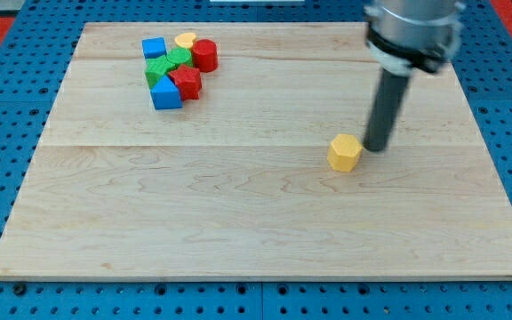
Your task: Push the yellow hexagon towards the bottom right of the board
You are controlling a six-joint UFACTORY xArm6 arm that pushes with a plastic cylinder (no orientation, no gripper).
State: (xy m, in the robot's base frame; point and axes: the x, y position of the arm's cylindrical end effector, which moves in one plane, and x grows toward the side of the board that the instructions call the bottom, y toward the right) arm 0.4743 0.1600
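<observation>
Wooden board [238,213] of pale planks fills most of the camera view, lying on a blue pegboard surface [7,107] that shows all round its edges.

Near the middle of the board, somewhat toward the view's right, sits the yellow hexagon [345,152], alone and well apart from every other block. My tip [378,148] stands just beside it on the view's right, very close to the hexagon's right face; whether the two actually touch cannot be told from this angle. The dark rod rises from there to a wider grey collar [413,36] at the view's top right. This arm carries no claw, so nothing opens, closes or grips: the rod's end is all that meets the blocks.

Toward the view's top left, a tight cluster of blocks sits together. A blue cube [154,48] is at its upper left, with a second yellow block [185,40], shape unclear, just beside it on the right. A red cylinder [204,55] stands at the cluster's right edge. Green blocks [169,66] occupy the centre, their shapes hard to make out. A red block [186,83] lies below them, touching a blue triangle [166,92] at the cluster's lower left.
</observation>
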